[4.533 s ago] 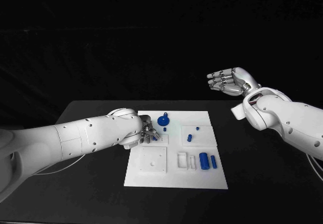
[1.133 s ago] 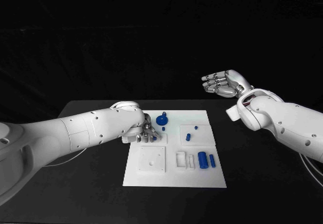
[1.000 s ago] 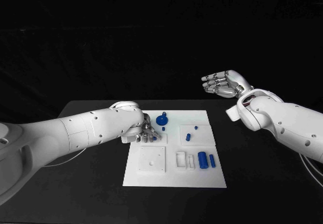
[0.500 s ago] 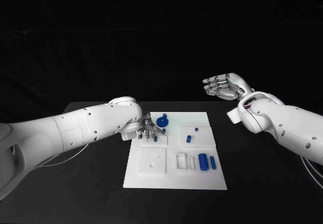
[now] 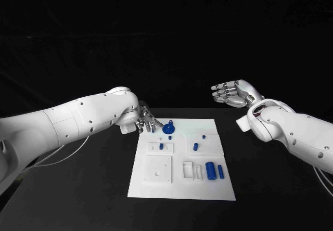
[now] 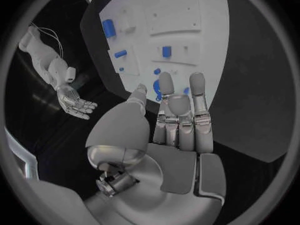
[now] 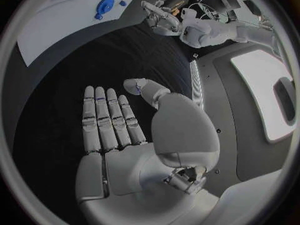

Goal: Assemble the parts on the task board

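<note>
The white task board (image 5: 182, 185) lies in the middle of the black table. A round blue knob piece (image 5: 169, 128) stands at its far edge. A small blue peg (image 5: 161, 146) stands in the far-left white block, and another blue peg (image 5: 196, 145) is in the block to its right. A thick blue cylinder (image 5: 210, 171) and a thinner one (image 5: 220, 170) lie side by side nearer me. My left hand (image 5: 142, 122) hovers above the board's far-left corner, fingers partly bent and palm empty (image 6: 178, 122). My right hand (image 5: 235, 92) is raised off to the right, fingers (image 7: 109, 120) together, holding nothing.
A plain white square block (image 5: 158, 169) sits on the board's near-left part, with small white upright pieces (image 5: 192, 169) beside it. Bare black table (image 5: 83, 192) surrounds the board on all sides. The left wrist view shows the board (image 6: 206, 15) beyond the fingertips.
My left hand has lifted off the far-left block and drawn back toward the board's far corner, leaving the small blue peg standing there. My right hand drifted slightly rightward.
</note>
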Motion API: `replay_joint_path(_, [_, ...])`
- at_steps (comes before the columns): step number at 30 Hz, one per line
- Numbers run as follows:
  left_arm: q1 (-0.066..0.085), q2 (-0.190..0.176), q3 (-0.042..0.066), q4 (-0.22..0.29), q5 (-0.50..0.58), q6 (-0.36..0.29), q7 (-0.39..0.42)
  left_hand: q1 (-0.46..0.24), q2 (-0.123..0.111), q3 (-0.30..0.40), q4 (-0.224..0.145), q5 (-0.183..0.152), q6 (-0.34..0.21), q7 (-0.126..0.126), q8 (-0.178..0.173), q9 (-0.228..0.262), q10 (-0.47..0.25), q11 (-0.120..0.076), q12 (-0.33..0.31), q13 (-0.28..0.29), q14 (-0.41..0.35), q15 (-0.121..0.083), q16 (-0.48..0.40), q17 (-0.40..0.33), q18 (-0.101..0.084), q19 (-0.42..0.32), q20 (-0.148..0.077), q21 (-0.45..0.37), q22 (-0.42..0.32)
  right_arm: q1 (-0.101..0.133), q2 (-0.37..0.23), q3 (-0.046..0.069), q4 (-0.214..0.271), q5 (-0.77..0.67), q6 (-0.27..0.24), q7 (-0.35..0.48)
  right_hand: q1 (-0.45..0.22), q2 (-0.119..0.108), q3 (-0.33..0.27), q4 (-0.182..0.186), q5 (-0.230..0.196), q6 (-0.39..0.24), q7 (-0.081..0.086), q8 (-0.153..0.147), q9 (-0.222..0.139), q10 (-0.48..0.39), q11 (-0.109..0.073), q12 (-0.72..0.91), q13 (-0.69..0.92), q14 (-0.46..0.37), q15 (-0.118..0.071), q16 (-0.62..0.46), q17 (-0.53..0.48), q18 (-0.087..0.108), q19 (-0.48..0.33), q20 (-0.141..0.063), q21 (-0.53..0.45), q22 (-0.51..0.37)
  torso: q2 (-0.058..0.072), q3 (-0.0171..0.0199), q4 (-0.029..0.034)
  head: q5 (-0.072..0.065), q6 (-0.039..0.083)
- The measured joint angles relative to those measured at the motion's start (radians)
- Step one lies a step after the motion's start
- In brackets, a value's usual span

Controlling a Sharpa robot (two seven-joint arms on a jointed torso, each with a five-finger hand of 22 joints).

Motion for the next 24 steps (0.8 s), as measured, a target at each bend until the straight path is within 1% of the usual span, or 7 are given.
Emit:
replay_joint_path(4, [0.004,0.014,0.000,-0.063,0.010,-0.002,0.011,0.004,0.004,-0.009,-0.009,0.014,-0.027,0.010,0.008,-0.023,0.000,0.000,-0.020,0.001,-0.007,0.001,0.002,-0.009,0.000,0.000,0.000,-0.006,0.000,0.000,0.000,0.000,0.000,0.000,0.001,0.000,0.000,0.000,0.000,0.000,0.000,0.000,0.000,0.000,0.000,0.000,0.000,0.000,0.000,0.000,0.000,0.000,0.000,0.000,0.000,0.000,0.000,0.000,0.002,-0.0001,-0.0013,0.002,0.006])
replay_joint_path(10, [0.006,0.055,0.001,-0.164,0.020,-0.016,0.047,-0.003,-0.003,-0.015,0.007,0.014,-0.106,0.012,0.146,-0.046,0.000,0.000,-0.041,0.009,-0.009,0.002,0.002,-0.019,0.000,0.004,0.004,-0.014,0.000,-0.001,-0.001,0.000,0.001,0.000,0.001,0.001,0.000,0.000,0.000,0.000,0.000,0.000,0.000,0.000,0.000,0.000,0.000,0.000,0.000,0.000,0.000,0.000,0.000,0.000,0.000,0.000,0.000,0.000,0.008,-0.0018,-0.0050,0.009,0.016])
replay_joint_path(11, [0.006,0.063,0.001,-0.180,0.020,-0.017,0.052,-0.003,-0.003,-0.015,0.008,0.014,-0.106,0.012,0.157,-0.047,0.000,0.000,-0.041,0.011,-0.009,0.002,0.002,-0.019,0.000,0.004,0.004,-0.014,0.000,-0.001,-0.001,0.000,0.001,0.000,0.001,0.001,0.000,0.000,0.000,0.000,0.000,0.002,-0.002,0.000,0.000,0.000,0.000,0.000,0.000,0.000,0.000,0.000,0.000,0.000,0.000,0.000,0.000,0.000,0.009,-0.0018,-0.0060,0.010,0.017])
replay_joint_path(15, [0.006,0.092,0.001,-0.240,0.016,-0.020,0.074,-0.003,-0.003,-0.015,0.008,0.014,-0.106,0.012,0.185,-0.048,0.000,0.000,-0.041,0.014,-0.009,0.002,0.002,-0.021,0.000,0.004,0.004,-0.014,0.000,-0.001,-0.001,0.000,0.006,0.000,0.002,0.001,0.000,0.000,0.000,0.000,0.000,0.003,-0.003,0.000,0.000,0.000,0.000,0.000,0.000,0.000,0.000,0.000,0.000,0.000,0.000,0.000,0.000,0.000,0.015,-0.0027,-0.0117,0.015,0.022])
replay_joint_path(20, [-0.002,0.124,0.000,-0.309,-0.004,-0.018,0.096,-0.004,-0.004,-0.018,0.011,0.007,-0.106,0.012,0.191,-0.050,0.000,0.000,-0.041,0.014,-0.009,0.002,0.006,-0.022,0.000,0.004,0.004,-0.014,0.000,-0.001,-0.005,0.000,0.018,0.000,0.002,0.001,0.000,0.000,0.000,0.000,0.005,0.003,-0.003,0.000,0.000,0.000,0.000,0.000,0.000,0.000,0.000,0.000,0.000,0.000,0.000,0.000,0.000,0.000,0.024,-0.0037,-0.0167,0.018,0.029])
replay_joint_path(22, [-0.008,0.136,0.000,-0.338,-0.015,-0.015,0.103,-0.016,-0.016,-0.014,0.019,0.005,-0.111,0.003,0.217,-0.025,0.000,0.000,-0.041,0.017,-0.014,-0.003,0.011,-0.022,0.000,0.004,0.004,-0.014,0.000,-0.001,-0.009,0.000,0.023,0.000,0.002,0.001,0.000,0.000,0.000,0.000,0.005,0.003,-0.003,0.000,0.000,0.000,0.000,0.000,0.000,0.000,0.000,0.000,0.000,0.000,0.000,0.000,0.000,0.000,0.028,-0.0041,-0.0190,0.020,0.032])
replay_joint_path(24, [-0.011,0.143,-0.001,-0.356,-0.023,-0.011,0.107,-0.020,-0.020,-0.012,0.022,0.003,-0.113,0.002,0.225,-0.013,0.000,0.000,-0.041,0.017,-0.014,-0.003,0.011,-0.022,0.000,0.004,0.004,-0.014,0.000,-0.001,-0.012,0.000,0.027,0.000,0.002,0.001,0.000,0.000,0.000,0.000,0.005,0.003,-0.003,0.000,0.000,0.000,0.000,0.000,0.000,0.000,0.000,0.000,0.000,0.000,0.000,0.000,0.000,0.000,0.030,-0.0043,-0.0205,0.021,0.034])
